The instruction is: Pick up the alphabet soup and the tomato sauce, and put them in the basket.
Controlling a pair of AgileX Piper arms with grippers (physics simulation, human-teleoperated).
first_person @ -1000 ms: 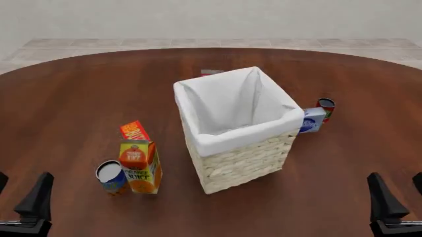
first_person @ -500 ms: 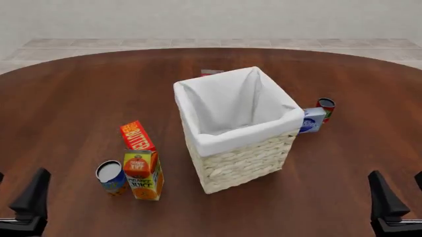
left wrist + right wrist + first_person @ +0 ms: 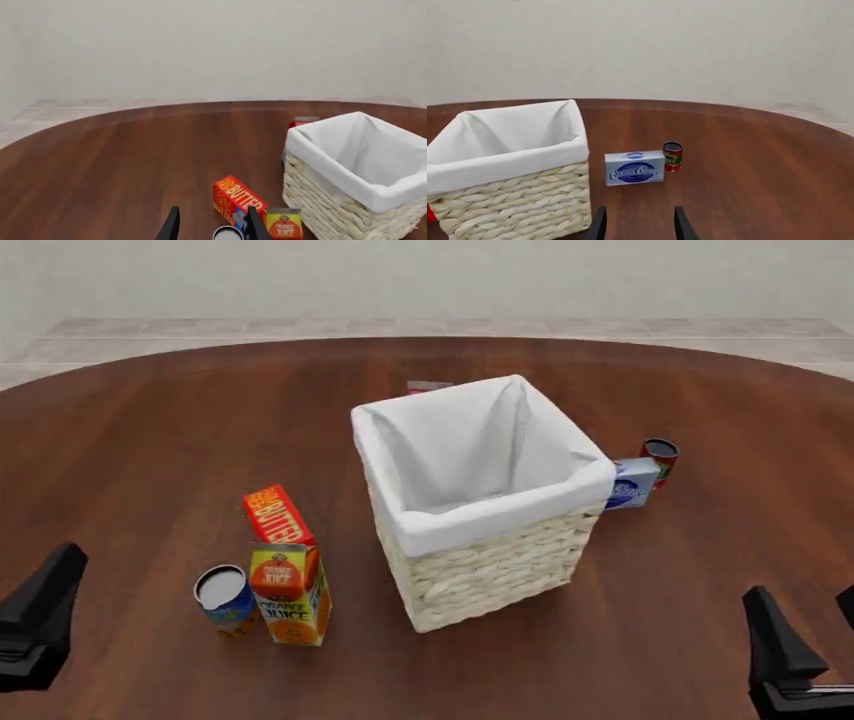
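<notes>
The alphabet soup (image 3: pixel 224 598), a blue-labelled can with a pale top, stands left of the orange juice carton (image 3: pixel 287 593); its top (image 3: pixel 227 233) shows at the edge of the left wrist view. The red tomato sauce (image 3: pixel 658 460) can stands right of the basket (image 3: pixel 481 570), behind a cream cheese box (image 3: pixel 633 482); the right wrist view shows the tomato sauce (image 3: pixel 672 156) too. The wicker basket (image 3: pixel 514 200) with white lining stands mid-table. My left gripper (image 3: pixel 27 625) is open at the near left, short of the soup. My right gripper (image 3: pixel 811 640) is open at the near right.
A red butter box (image 3: pixel 278 514) stands just behind the juice carton, close to the soup. A small red object (image 3: pixel 430 387) peeks out behind the basket. The round brown table (image 3: pixel 160 440) reaches the floor tiles at the far side.
The juice carton and butter box shifted and settled one second ago, then stayed still. My left gripper has moved left and up in the front view. The right gripper has barely moved.
</notes>
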